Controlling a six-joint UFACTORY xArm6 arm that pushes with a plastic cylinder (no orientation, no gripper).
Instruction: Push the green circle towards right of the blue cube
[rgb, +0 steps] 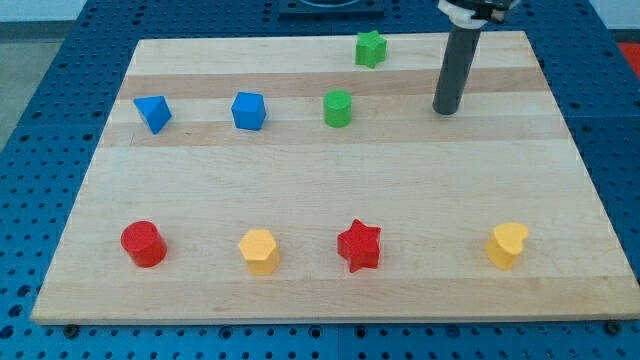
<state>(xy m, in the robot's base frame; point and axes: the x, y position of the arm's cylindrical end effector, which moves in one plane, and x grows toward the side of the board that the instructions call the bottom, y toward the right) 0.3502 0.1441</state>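
Observation:
The green circle (338, 108) stands on the wooden board in the upper middle. The blue cube (248, 111) is to its left, about two blocks' width of bare wood between them. My tip (446, 111) is the lower end of the dark rod, to the view's right of the green circle and well apart from it, touching no block.
A green star (370, 48) sits near the board's top edge. A second blue block (153, 113) is at the left. Along the bottom stand a red cylinder (143, 243), a yellow hexagon (259, 250), a red star (359, 246) and a yellow heart (507, 245).

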